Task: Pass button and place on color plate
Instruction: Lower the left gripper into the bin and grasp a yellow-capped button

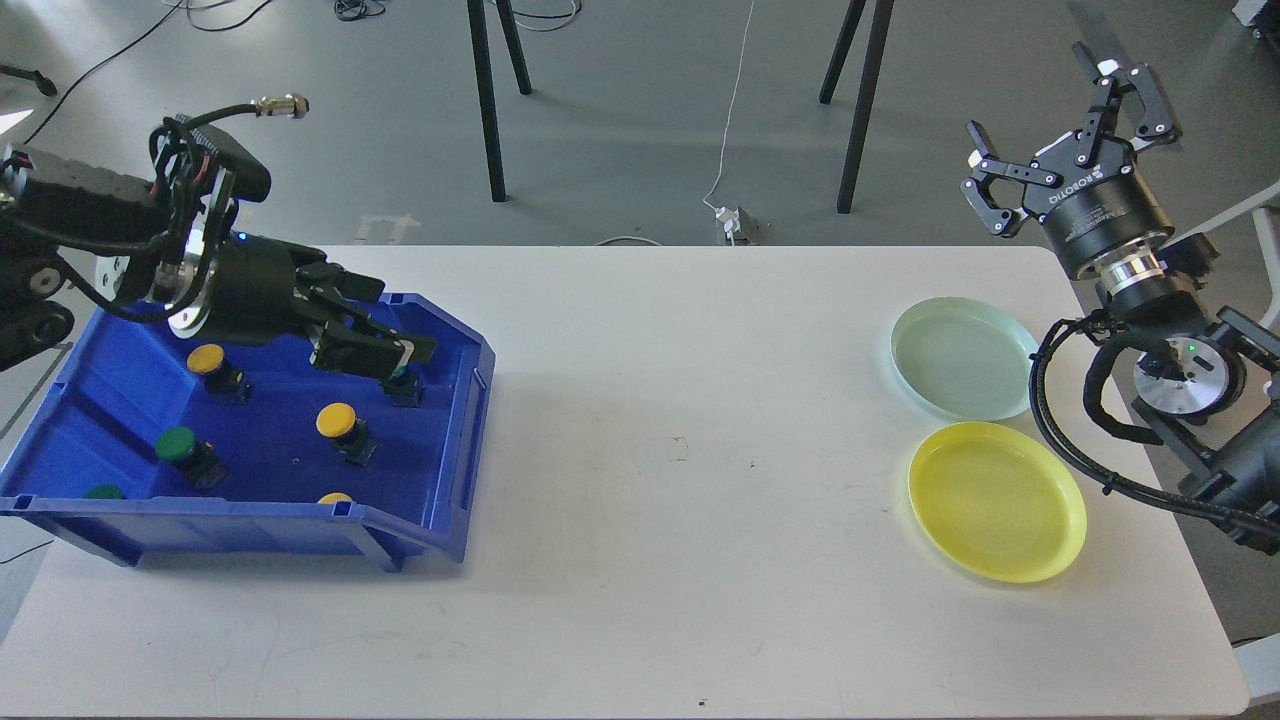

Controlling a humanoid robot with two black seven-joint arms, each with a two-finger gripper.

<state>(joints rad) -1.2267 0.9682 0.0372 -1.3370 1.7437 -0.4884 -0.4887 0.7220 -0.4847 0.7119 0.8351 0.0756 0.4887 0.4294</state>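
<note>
Green button (402, 384) sits in the blue bin (455, 440) at bench (640, 480) left; left end effector (385, 362) is above it, fingers open, not yet around its cap. Other yellow and green buttons lie loose in the bin. Right end effector (1060, 130) is raised, wide open, empty. Green plate (962, 357) and yellow plate (996, 500) are bare: grasp, pass and placement remain

White rectangular table (640, 500): blue plastic bin (455, 400) sits near the left edge. Pale green round plate (962, 357) and yellow round plate (996, 500) sit near the right edge, green toward the far edge, just apart.
</note>
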